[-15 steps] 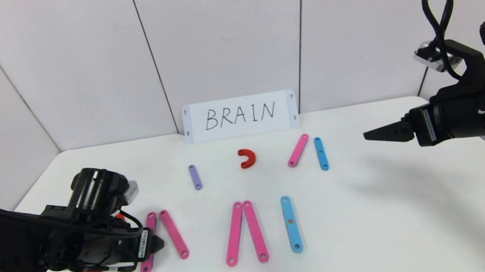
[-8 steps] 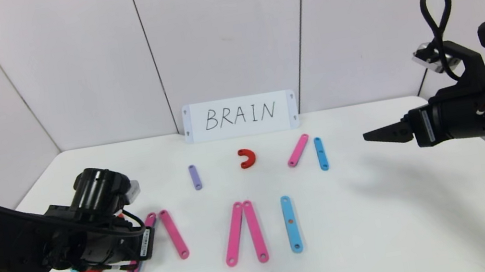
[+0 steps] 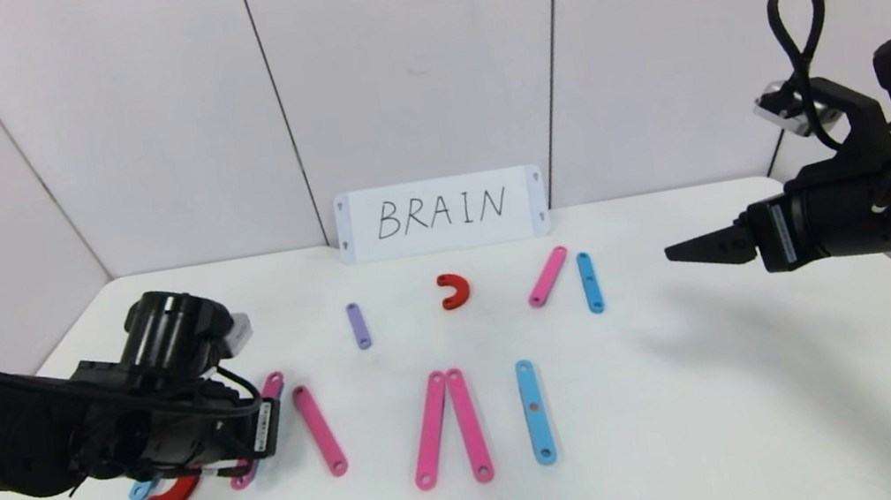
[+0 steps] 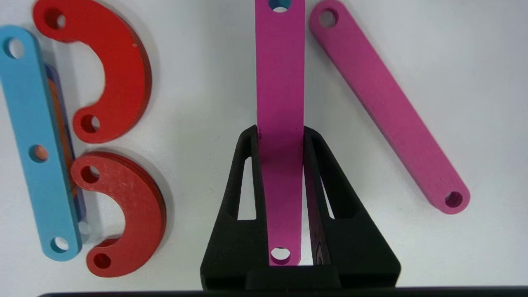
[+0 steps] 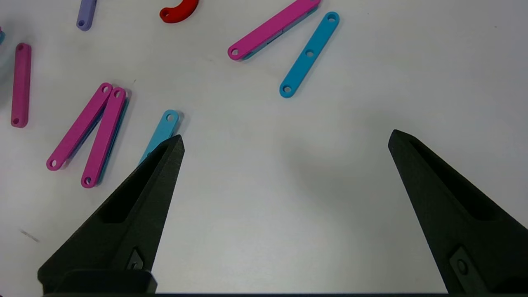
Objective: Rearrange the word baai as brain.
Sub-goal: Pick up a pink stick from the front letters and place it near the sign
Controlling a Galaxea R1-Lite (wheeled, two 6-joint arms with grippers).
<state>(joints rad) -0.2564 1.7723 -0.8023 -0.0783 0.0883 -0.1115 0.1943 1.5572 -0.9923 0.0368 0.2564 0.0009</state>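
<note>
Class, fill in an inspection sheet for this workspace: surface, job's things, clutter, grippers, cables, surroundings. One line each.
Surface: white table, flat, no marks seen in the head view.
Job's things: near row has a blue strip beside two red curves, a held pink strip, a loose pink strip, two pink strips in a narrow V and a light-blue strip; far row has a purple strip, a red curve, a pink strip and a blue strip.
Clutter: nothing seen.
Grippers: left gripper shut on the held pink strip; right gripper open, above the table's right side.
Cables: black loop on the right arm.
Surroundings: white card reading BRAIN against white wall panels.
</note>
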